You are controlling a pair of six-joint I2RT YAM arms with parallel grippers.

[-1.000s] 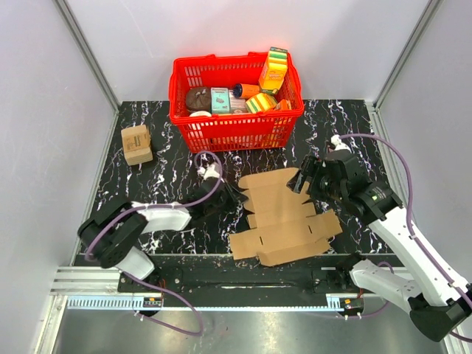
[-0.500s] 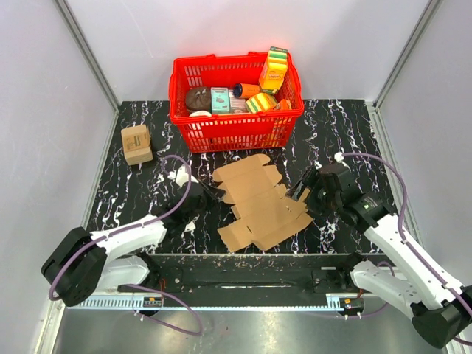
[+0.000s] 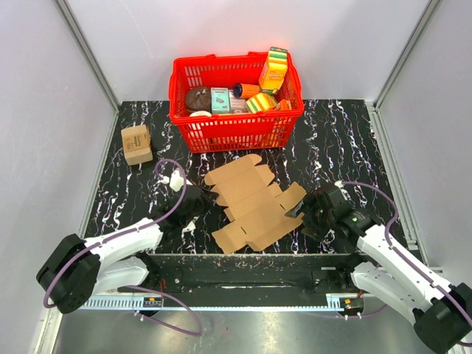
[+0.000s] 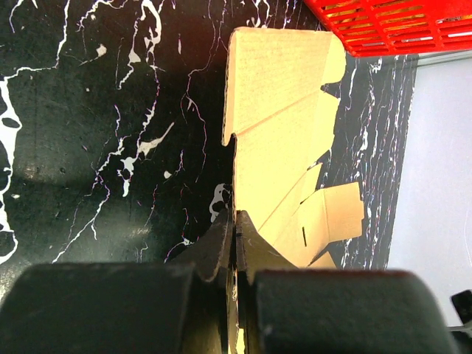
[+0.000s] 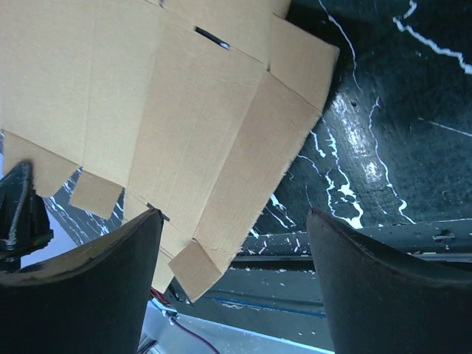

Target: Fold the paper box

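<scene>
The left gripper is pinched shut on the left edge of the box, probably to anchor the sheet. The right gripper stands wide open at the right flap, holding nothing (a spread that would suit slipping over that flap to lift it). The box lies flat and unfolded on the table between the two, near the basket: plain brown cardboard, crossed by creases, with notched flaps around its edges.

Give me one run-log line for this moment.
left gripper: shut on paper box | right gripper: open over its edge | state: unfolded sheet
</scene>
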